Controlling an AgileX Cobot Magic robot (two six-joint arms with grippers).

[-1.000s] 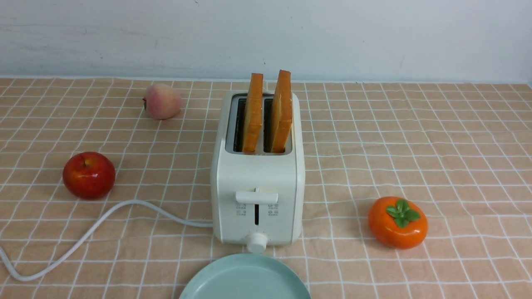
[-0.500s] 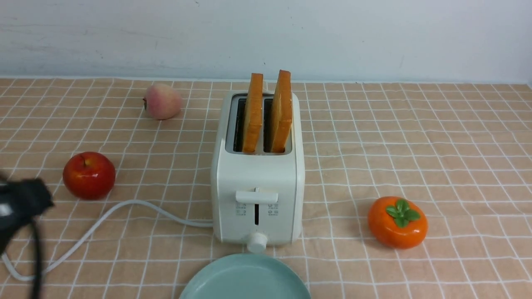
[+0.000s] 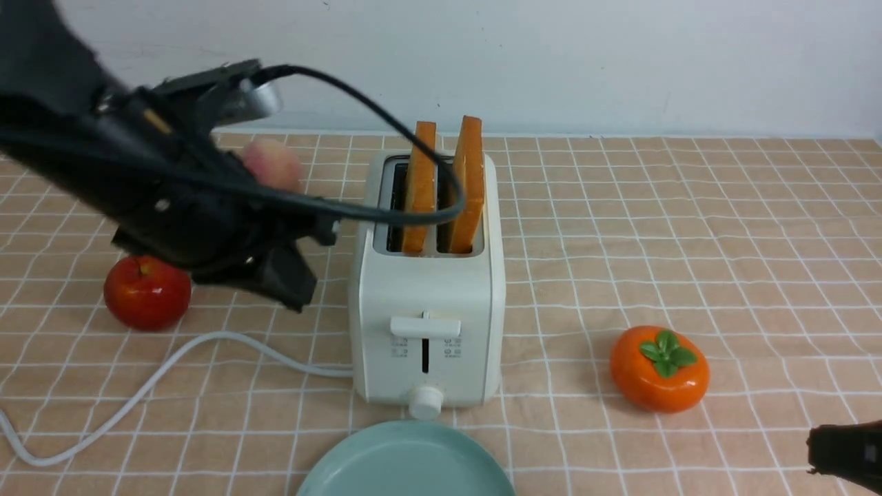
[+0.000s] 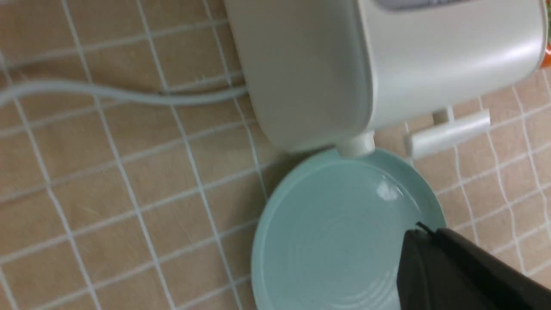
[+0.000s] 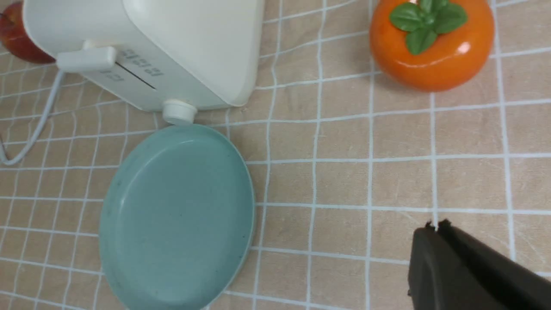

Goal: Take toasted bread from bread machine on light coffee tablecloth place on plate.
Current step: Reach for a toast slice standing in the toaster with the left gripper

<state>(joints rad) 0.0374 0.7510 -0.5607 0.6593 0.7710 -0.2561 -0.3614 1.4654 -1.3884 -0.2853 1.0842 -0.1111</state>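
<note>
front: from robot's side, slightly raised, faces forward over the light tan white-gridded tablecloth | left wrist: close, looking down | right wrist: close, looking down | all three share the cream-white boxy toaster and round mint-green plate

the blurred black left arm hides part of the pale pink peach and the top of the round red apple; its black cable crosses both golden toast slices. the frame edge cuts the round mint-green plate. only a dark corner of the right claw shows, its jaws untellable.
</note>
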